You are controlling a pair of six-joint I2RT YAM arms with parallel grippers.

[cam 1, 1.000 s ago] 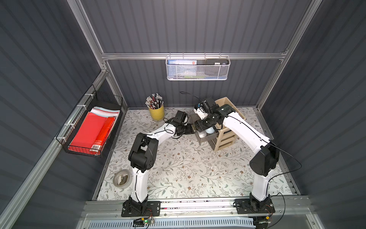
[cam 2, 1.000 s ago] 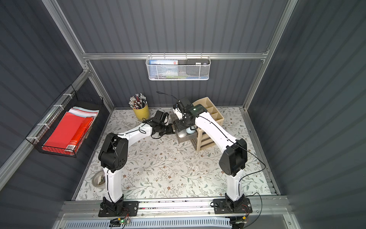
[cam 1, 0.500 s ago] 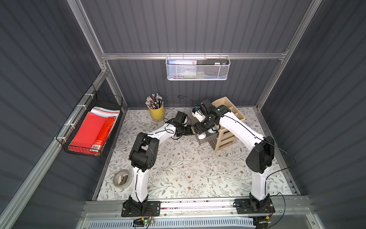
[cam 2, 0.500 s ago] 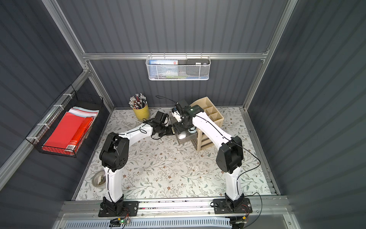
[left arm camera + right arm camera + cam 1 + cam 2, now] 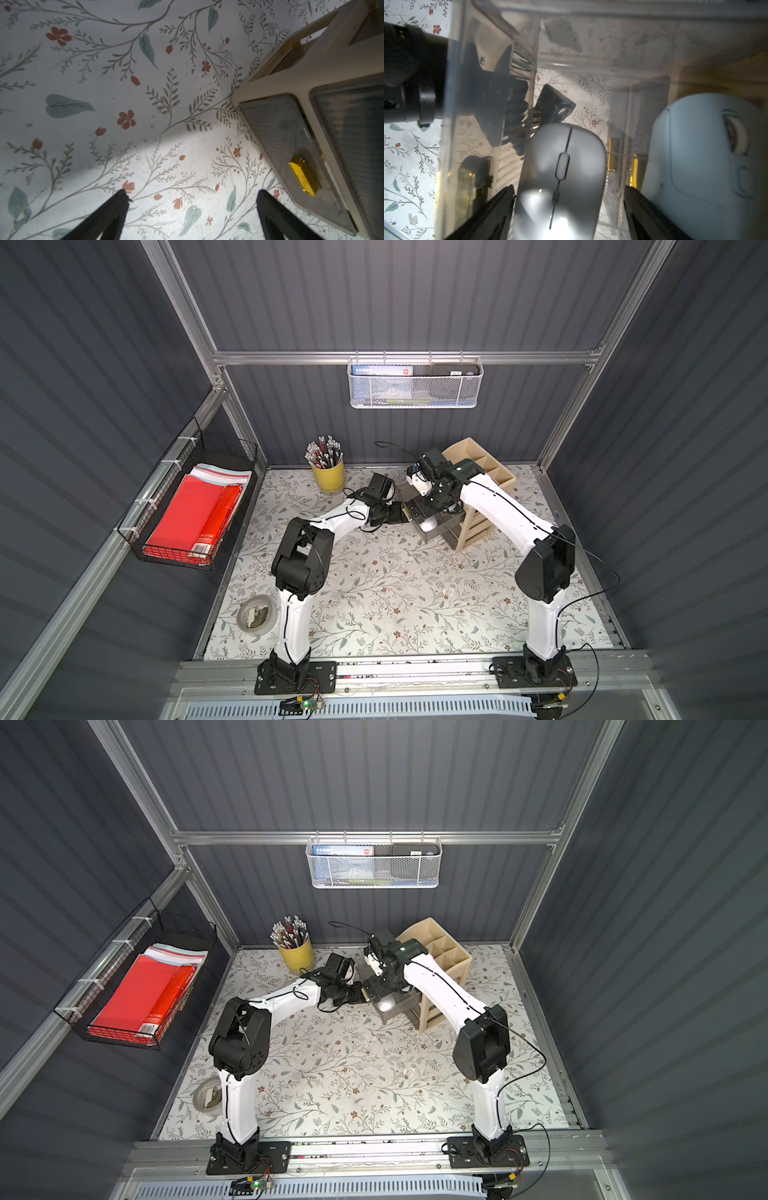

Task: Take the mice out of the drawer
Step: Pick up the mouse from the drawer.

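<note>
Right hand (image 5: 569, 189) is seen inside the pulled-out clear drawer (image 5: 448, 135), fingers spread wide astride the silver-white mouse (image 5: 562, 176). A gap is left at one finger, so nothing is gripped. The mouse lies flat on the drawer floor. The pale blue mouse (image 5: 699, 155) is noted just beside it, further in toward the beige organizer (image 5: 484, 466). Left hand (image 5: 192, 192) is spread fully and empty, held low over the floral table (image 5: 124, 83), near a shut lower drawer with a yellow handle (image 5: 303, 178).
</note>
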